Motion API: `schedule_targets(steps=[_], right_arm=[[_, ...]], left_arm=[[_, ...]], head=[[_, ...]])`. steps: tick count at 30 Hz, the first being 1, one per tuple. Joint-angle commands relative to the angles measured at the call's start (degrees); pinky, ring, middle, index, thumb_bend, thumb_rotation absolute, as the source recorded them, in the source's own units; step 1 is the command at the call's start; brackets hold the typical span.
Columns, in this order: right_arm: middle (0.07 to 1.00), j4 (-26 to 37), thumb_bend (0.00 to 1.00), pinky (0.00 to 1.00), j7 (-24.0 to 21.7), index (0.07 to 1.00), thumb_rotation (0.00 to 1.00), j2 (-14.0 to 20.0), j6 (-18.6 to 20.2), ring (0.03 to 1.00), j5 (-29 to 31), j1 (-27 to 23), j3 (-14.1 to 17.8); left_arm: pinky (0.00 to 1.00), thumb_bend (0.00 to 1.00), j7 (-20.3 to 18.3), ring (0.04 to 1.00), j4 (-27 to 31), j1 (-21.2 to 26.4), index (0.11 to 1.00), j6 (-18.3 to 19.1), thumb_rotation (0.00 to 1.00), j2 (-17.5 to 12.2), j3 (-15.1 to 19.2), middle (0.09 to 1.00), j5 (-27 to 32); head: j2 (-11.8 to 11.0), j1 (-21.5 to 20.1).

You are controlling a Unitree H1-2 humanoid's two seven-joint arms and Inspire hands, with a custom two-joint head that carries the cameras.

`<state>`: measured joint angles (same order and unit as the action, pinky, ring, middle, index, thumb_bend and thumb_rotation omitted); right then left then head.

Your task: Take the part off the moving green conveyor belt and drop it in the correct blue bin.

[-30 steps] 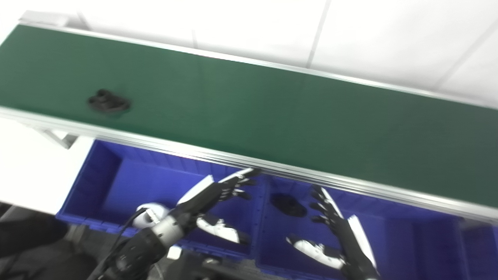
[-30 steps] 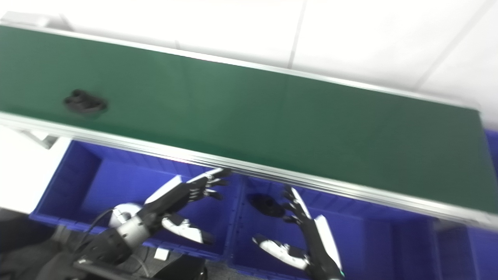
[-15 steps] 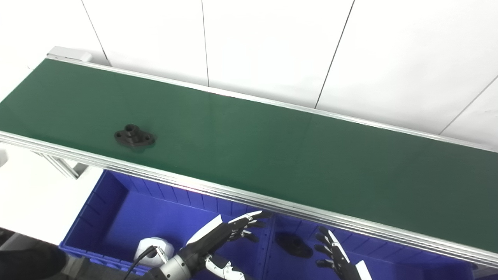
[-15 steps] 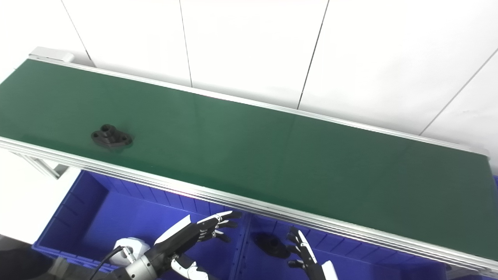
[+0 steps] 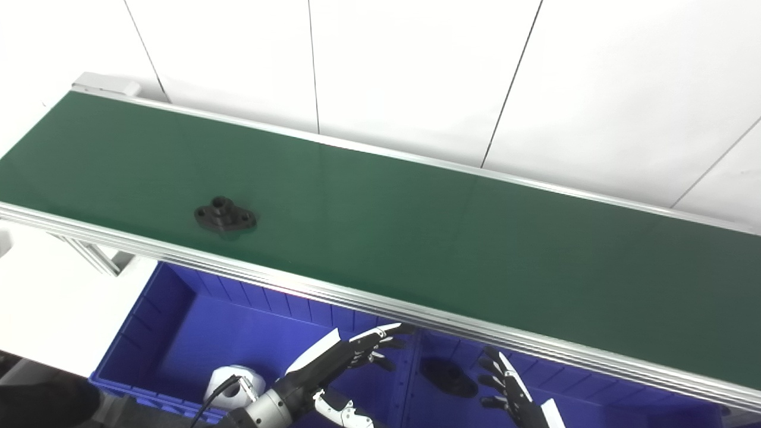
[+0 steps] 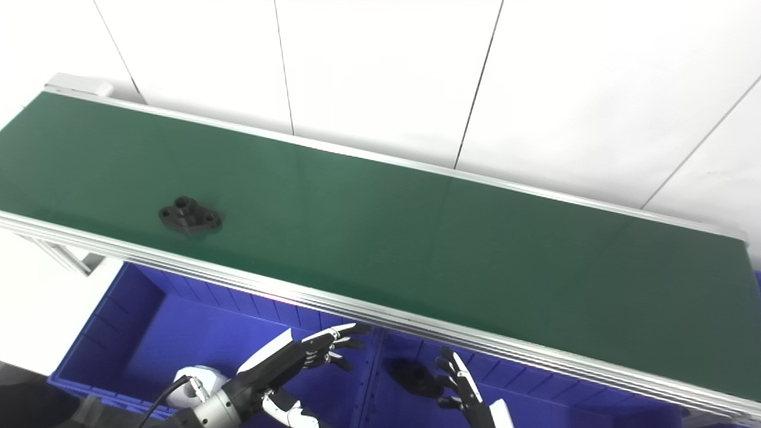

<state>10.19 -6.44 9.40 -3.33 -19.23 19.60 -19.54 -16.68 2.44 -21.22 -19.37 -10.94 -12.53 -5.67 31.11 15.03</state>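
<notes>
I see the black part (image 5: 225,216) sitting on the green conveyor belt (image 5: 416,238), left side, near edge. Both my robot hands, left (image 5: 333,368) and right (image 5: 514,395), hover spread and empty over the blue bins (image 5: 178,321), another black piece (image 5: 449,377) lying in the right one.

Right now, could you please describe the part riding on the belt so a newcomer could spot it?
Find the long green conveyor belt. Toward its left end, near the front rail, lies a black flanged part: raised hub, two holed ears. Its lookalike lies in a blue bin below.

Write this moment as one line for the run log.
part: on belt, unpicked | left robot hand: open, over bins | right robot hand: open
</notes>
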Motion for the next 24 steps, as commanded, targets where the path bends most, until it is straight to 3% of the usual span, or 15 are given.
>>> schedule_targets(steps=[1,6,9,15,22,24], right_arm=[[0.856,1.3,0.64,0.67,2.1,0.910,0.15,-0.5,-5.3,0.813,0.4,-0.3,0.8],[0.838,3.9,0.67,0.65,3.8,0.888,0.10,-0.2,-9.1,0.795,0.0,-0.6,2.5],[0.849,7.2,0.67,0.64,3.5,0.882,0.18,0.3,-9.4,0.790,0.4,-1.2,3.7],[0.842,12.2,0.69,0.63,2.2,0.876,0.23,0.2,-6.9,0.782,1.3,-5.5,6.0],[0.817,15.3,0.68,0.64,-1.4,0.864,0.27,-0.4,-0.3,0.770,2.0,-13.0,7.0],[0.810,15.5,0.68,0.62,-2.2,0.864,0.23,-1.0,1.5,0.765,1.6,-14.8,6.7]], left_arm=[[0.73,0.77,1.0,0.887,0.1,0.4,0.910,-2.4,0.31,0.2,-0.3,0.951,-0.8],[0.72,0.77,1.8,0.886,-1.5,1.3,0.911,-3.5,0.31,0.3,-0.7,0.950,-1.5],[0.73,0.78,2.0,0.888,-1.7,1.4,0.911,-3.1,0.33,0.3,-0.8,0.950,-1.3],[0.73,0.77,1.9,0.894,-1.7,1.6,0.915,-3.0,0.31,-0.2,-0.4,0.956,-0.9],[0.72,0.76,0.8,0.916,-2.0,1.9,0.929,-3.0,0.31,-1.7,0.6,0.978,2.3],[0.73,0.74,0.4,0.926,-2.0,1.9,0.936,-2.9,0.30,-2.3,0.9,0.987,3.1]], head=[[-0.1,-0.1],[0.0,-1.5],[0.2,-2.2],[1.0,-6.3],[3.1,-14.5],[3.7,-17.0]])
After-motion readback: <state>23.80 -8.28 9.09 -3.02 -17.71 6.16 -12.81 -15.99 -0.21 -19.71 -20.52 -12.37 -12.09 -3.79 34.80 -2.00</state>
